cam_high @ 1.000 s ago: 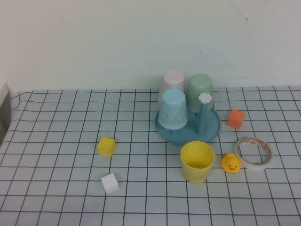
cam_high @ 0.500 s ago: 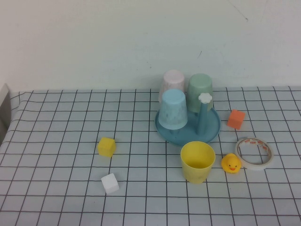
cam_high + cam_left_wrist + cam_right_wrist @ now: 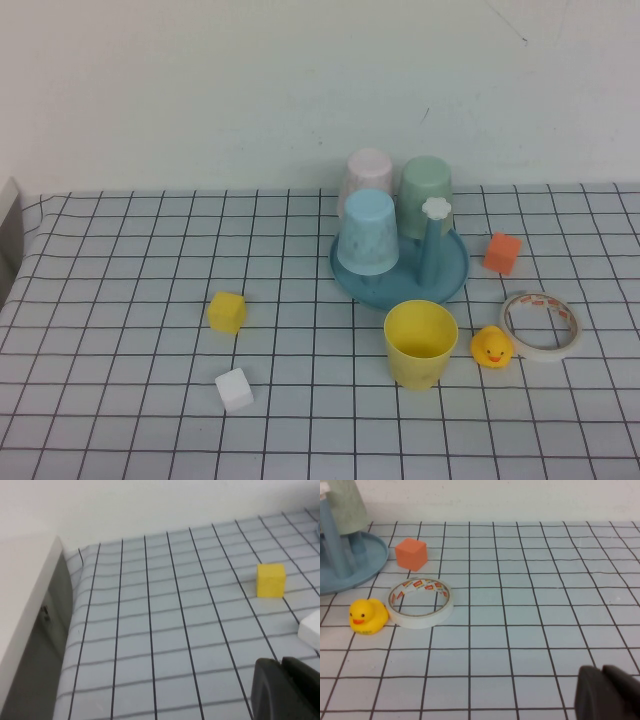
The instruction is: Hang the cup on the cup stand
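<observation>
The yellow cup [image 3: 420, 344] stands upright, mouth up, on the checked cloth just in front of the round blue cup stand [image 3: 452, 277]. One free peg with a white flower knob [image 3: 435, 209] rises at the stand's right. Neither arm shows in the high view. My left gripper [image 3: 281, 663] is shut and empty, well above the cloth at the table's left side, near a yellow cube [image 3: 270, 580]. The right gripper [image 3: 602, 670] is shut too, holding nothing, over bare cloth to the right of the tape roll [image 3: 421, 602]. The stand's edge [image 3: 362, 565] shows in the right wrist view.
A light blue cup [image 3: 367, 231], a pink cup [image 3: 368, 170] and a pale green cup [image 3: 426, 190] sit upside down on the stand. An orange cube [image 3: 502, 252], a rubber duck [image 3: 491, 347], a tape roll [image 3: 541, 324], a yellow cube [image 3: 227, 311] and a white cube [image 3: 234, 389] lie around.
</observation>
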